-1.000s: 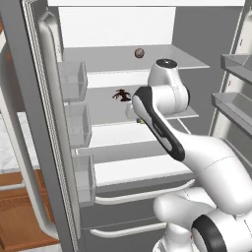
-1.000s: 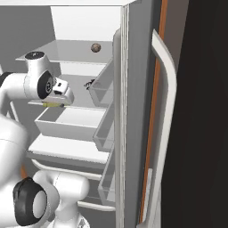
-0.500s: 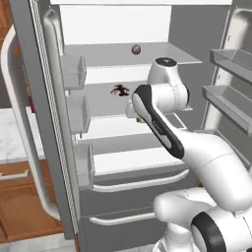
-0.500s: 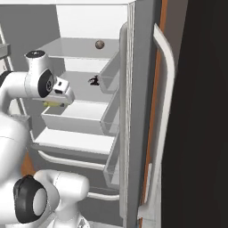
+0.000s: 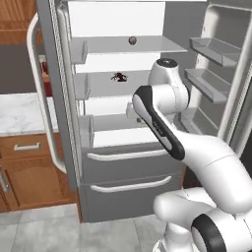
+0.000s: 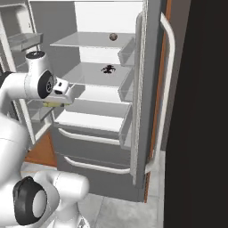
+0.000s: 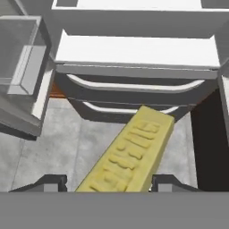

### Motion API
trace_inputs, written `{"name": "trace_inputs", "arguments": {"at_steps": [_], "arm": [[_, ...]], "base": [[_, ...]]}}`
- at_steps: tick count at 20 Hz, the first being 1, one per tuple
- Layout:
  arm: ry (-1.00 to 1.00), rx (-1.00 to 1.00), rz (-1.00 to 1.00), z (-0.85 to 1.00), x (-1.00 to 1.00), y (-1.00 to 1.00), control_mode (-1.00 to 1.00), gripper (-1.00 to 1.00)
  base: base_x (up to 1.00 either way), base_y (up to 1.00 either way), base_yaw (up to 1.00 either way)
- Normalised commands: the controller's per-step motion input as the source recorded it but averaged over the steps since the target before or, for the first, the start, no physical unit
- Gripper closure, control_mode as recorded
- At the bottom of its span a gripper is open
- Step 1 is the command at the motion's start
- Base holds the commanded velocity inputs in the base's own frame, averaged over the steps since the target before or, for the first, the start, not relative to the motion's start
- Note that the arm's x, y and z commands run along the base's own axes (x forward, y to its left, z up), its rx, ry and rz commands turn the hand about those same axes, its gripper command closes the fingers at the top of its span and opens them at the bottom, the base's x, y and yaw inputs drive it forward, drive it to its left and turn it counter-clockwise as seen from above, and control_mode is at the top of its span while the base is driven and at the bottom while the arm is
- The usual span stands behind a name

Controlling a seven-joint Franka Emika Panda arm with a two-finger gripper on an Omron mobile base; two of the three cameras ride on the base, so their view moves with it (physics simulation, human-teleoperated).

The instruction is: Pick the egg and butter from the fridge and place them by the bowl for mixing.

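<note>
In the hand view a pale-yellow butter (image 7: pixel 129 154) stick lies lengthwise between my two dark fingertips (image 7: pixel 50 181), with my gripper (image 7: pixel 109 183) shut on it. From the right base view the gripper (image 6: pixel 55 101) hangs in front of the fridge (image 6: pixel 95 153), level with its lower shelf, a yellow edge of butter (image 6: pixel 53 103) showing under it. The egg (image 5: pixel 132 40) sits on the upper shelf of the fridge (image 5: pixel 128 162), also seen as the egg (image 6: pixel 113 36) from the right. The bowl is out of view.
A dark spiky item (image 5: pixel 118 76) lies on the middle shelf. Both fridge doors stand open: the left door (image 5: pixel 54 98) and the right door with bins (image 5: pixel 216 64). Wooden cabinets under a marble counter (image 5: pixel 19 113) stand at the left. Grey tiled floor lies below.
The whole picture has shifted: the base has backed away from the fridge, which now looks farther off. The gripper has stayed shut on the butter.
</note>
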Motion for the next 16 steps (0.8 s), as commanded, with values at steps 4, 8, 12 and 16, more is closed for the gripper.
{"name": "trace_inputs", "arguments": {"at_steps": [4,8,12,16], "arm": [[0.00,0.00,0.00,0.00,0.00,0.00,1.00,1.00],[0.00,0.00,0.00,0.00,0.00,0.00,1.00,1.00],[0.00,0.00,0.00,0.00,0.00,0.00,1.00,1.00],[0.00,0.00,0.00,0.00,0.00,0.00,1.00,1.00]], "base": [[-0.61,-0.04,0.26],[-0.54,-0.06,0.63],[-0.43,-0.07,0.76],[-0.26,-0.01,0.79]]}}
